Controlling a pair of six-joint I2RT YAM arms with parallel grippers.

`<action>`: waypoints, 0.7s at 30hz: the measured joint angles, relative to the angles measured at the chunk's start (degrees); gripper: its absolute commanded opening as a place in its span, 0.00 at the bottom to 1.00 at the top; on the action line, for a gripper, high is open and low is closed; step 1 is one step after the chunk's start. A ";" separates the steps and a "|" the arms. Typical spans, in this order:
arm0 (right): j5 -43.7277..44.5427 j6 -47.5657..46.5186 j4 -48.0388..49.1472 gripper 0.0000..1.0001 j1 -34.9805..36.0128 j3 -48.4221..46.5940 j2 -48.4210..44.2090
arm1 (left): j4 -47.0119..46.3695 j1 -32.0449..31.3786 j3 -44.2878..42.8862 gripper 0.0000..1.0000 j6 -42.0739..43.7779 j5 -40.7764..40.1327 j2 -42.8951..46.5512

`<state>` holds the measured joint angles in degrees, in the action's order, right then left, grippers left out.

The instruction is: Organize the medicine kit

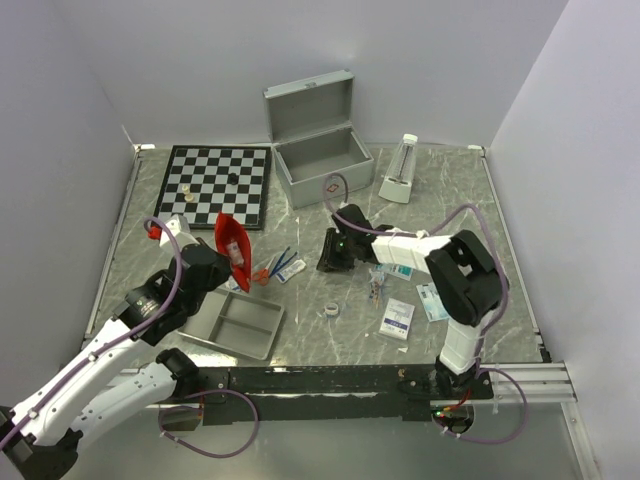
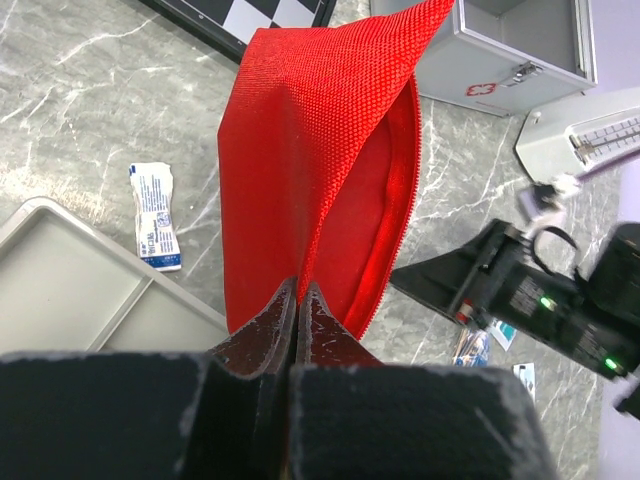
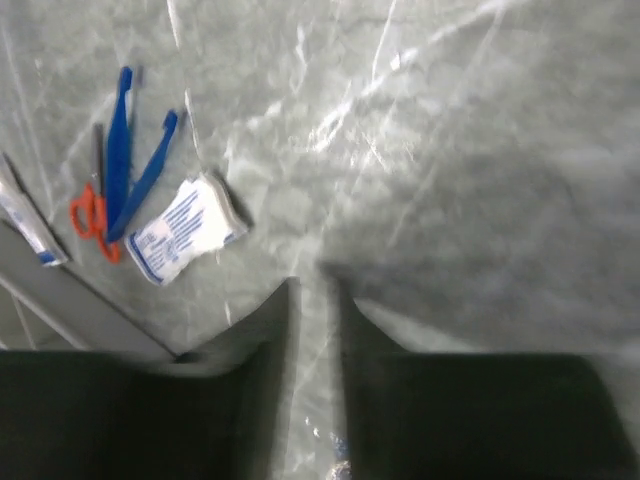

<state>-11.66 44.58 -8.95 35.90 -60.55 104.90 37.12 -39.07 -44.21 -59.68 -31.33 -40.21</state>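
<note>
The medicine kit [image 1: 315,150], a silver case with its lid up, stands at the back of the table; its latch side also shows in the left wrist view [image 2: 520,50]. My left gripper [image 2: 301,285] is shut on the edge of a red pouch [image 2: 310,150], holding it up with its zipped mouth gaping toward the right. From above, the red pouch [image 1: 232,245] hangs beside the left gripper [image 1: 222,264]. My right gripper [image 3: 315,290] is low over the bare middle of the table [image 1: 330,258], jaws nearly together. A small shiny bit shows deep between them; whether it is gripped is unclear.
A grey three-compartment tray [image 1: 235,325] lies at the front left, a chessboard [image 1: 215,180] at the back left, a white device [image 1: 400,172] right of the case. Blue tweezers and orange scissors [image 3: 120,150], a sachet [image 3: 185,230], a tape roll [image 1: 331,311] and small boxes [image 1: 397,318] lie scattered.
</note>
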 measured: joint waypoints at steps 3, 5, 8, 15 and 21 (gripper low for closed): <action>1.66 -4.31 -1.53 0.66 1.42 0.46 -3.45 | -0.02 0.00 0.00 0.01 0.00 -0.02 0.00; 3.74 -6.67 -4.31 0.72 4.24 -2.51 -3.74 | -0.02 0.00 0.00 0.01 -0.02 -0.02 0.00; 8.11 -9.16 -8.46 0.81 9.03 -9.66 -1.42 | 0.00 0.00 0.00 0.01 -0.04 0.00 0.00; 16.06 -12.57 -13.79 0.81 12.31 -16.28 2.99 | 0.07 0.00 0.00 0.01 -0.13 0.00 0.72; 20.85 -13.81 -17.22 0.80 12.48 -18.62 8.41 | 0.09 0.00 0.00 0.01 -0.24 -0.02 1.44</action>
<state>9.19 30.76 -26.17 48.38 -79.18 113.32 37.21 -39.07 -44.21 -59.92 -31.35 -38.76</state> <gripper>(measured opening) 0.805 0.024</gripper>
